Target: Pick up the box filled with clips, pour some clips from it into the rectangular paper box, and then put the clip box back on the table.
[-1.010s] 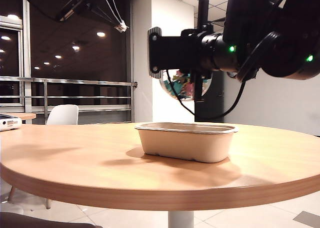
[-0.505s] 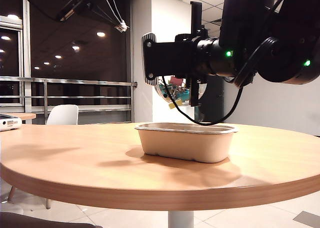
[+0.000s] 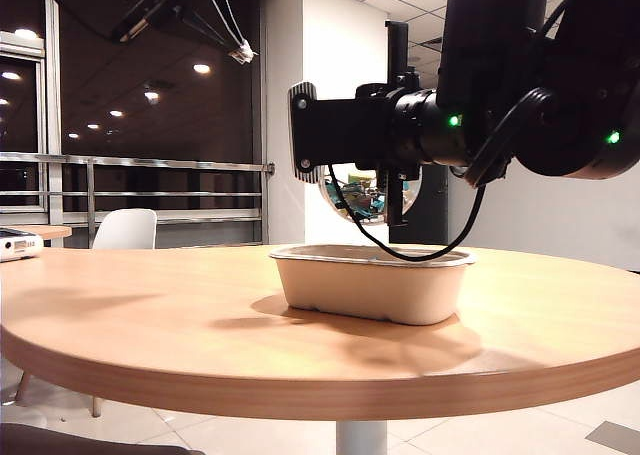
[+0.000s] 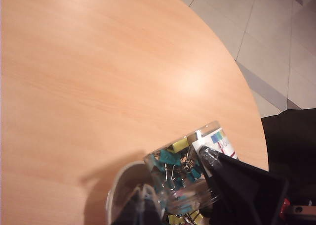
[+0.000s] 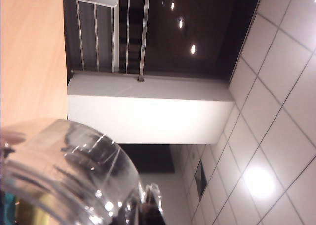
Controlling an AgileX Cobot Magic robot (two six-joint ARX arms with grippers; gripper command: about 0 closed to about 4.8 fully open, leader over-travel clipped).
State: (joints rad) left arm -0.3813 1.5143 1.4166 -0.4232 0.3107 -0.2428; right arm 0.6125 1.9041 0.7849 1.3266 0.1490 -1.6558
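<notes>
Beige tray (image 3: 371, 281) sits on the table (image 3: 150, 315); my right gripper (image 3: 385, 190) holds the jar (image 3: 368, 193) tipped above it. My left gripper (image 4: 170, 212), above the table (image 4: 98, 76), is closed near the jar (image 4: 190, 178) of clips (image 4: 170, 160). The jar (image 5: 69, 175) is in the lower-left corner of my right wrist view.

Exterior camera sits low at the table (image 3: 150, 315) edge (level, side-on); wrist cameras look close.

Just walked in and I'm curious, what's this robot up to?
The right gripper is shut on the jar of clips, holding it tipped on its side just above the tray on the table, as if pouring. No clips can be seen falling. The left gripper is shut, its arm raised high on the left.
</notes>
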